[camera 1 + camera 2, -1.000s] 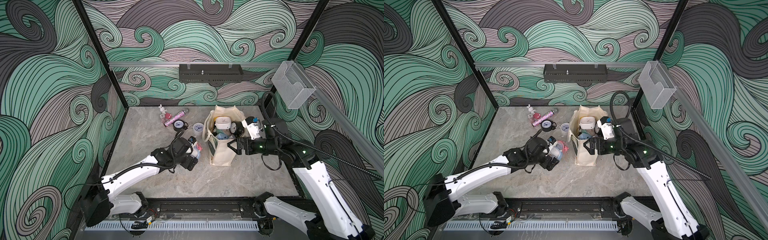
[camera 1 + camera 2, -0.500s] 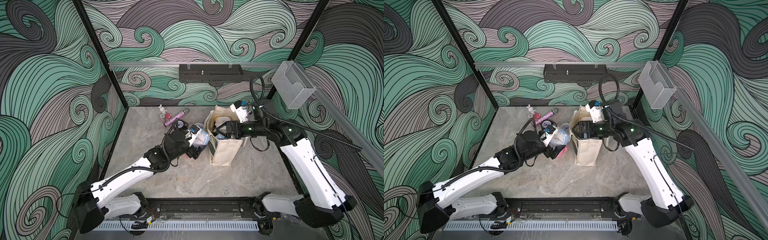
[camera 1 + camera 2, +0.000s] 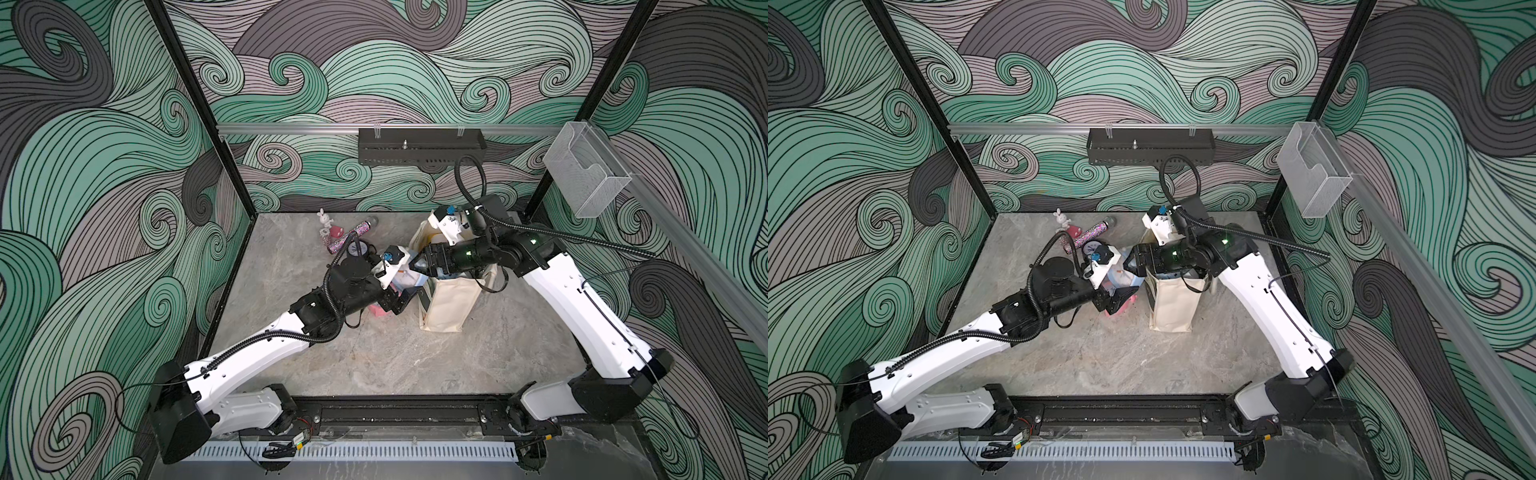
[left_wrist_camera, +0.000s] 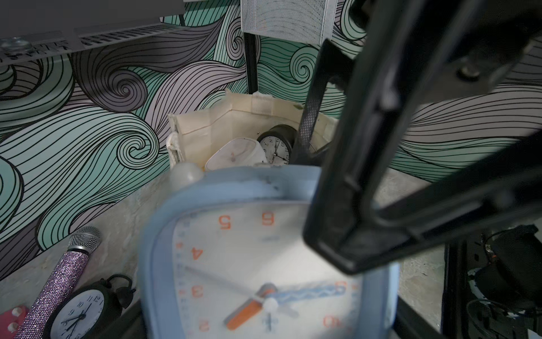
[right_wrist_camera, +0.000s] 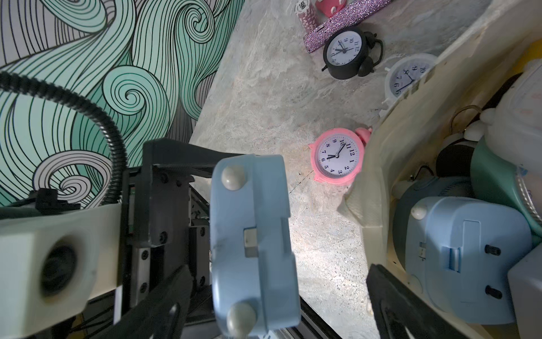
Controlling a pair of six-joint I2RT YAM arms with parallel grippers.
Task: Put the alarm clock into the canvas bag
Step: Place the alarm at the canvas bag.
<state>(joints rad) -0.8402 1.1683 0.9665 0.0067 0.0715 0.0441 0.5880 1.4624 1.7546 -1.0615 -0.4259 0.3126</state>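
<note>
Looks like a handover: left fingers (image 5: 181, 160) are clamped on the blue clock (image 5: 252, 234), which is held up just beside the bag (image 3: 449, 303). Right fingers (image 5: 396, 308) are apart around it. Next, I'd guess right closes and left lets go.

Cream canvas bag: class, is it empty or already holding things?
Not empty: the cream canvas bag holds several clocks, including a light blue square clock and a black round clock.
</note>
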